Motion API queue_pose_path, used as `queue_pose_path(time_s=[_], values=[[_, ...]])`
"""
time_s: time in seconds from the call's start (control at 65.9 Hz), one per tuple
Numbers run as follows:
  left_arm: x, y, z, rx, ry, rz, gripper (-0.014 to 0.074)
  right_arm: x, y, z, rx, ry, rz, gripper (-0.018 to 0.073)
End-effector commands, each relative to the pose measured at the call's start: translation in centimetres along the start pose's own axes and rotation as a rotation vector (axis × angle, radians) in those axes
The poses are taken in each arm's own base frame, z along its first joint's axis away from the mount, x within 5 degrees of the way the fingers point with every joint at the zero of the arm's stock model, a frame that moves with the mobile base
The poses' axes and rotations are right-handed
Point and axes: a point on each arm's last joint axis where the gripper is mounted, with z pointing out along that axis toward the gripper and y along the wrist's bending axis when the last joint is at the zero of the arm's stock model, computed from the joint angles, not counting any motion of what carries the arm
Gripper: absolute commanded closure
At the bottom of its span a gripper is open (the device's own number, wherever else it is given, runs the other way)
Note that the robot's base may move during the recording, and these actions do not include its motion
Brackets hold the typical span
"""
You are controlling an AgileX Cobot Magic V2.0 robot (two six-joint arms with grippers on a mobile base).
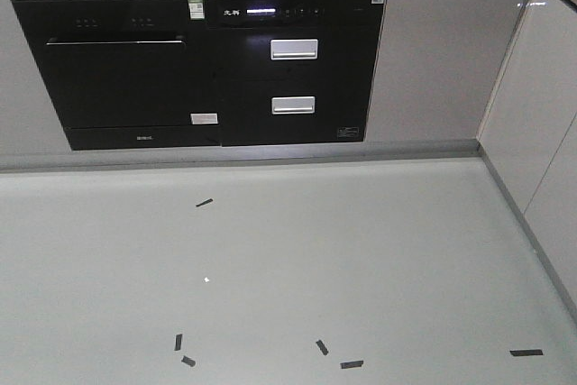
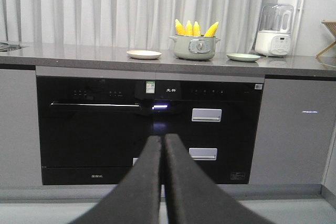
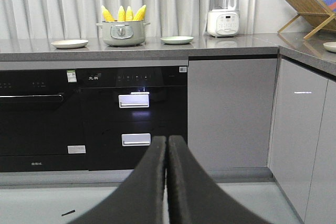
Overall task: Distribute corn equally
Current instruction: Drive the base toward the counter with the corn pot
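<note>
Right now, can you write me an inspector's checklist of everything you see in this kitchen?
Surface: grey countertop, holding the things below.
Job's things: four corn cobs stand upright in a pale green pot; a cream plate and a green plate sit on either side of it, both bare.
Clutter: white blender past the green plate; wooden rack on the side counter.
Pincers: left pincer and right pincer both shut, holding nothing.
Cables: a cord down the wall beside the blender.
Surroundings: black built-in appliances under the counter, white curtain behind, black tape marks on the floor.
</note>
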Motion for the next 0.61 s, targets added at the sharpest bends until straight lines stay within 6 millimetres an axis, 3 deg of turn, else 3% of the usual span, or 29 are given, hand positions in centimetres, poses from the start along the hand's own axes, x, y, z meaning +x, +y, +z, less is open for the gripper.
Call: queue_pose_path(time_s=[0.0,0.592], values=[[-1.33,-0.11,-0.23,0.007,-0.107,-0.004,0.0603,-0.41,0.04,-0.03,-0.003,-0.069,-0.016,0.0566],[-1.33,-0.11,-0.23,0.007,-0.107,-0.004,0.0603,-0.42,0.04,-0.03,-0.003,-0.07,-0.016,0.0565]])
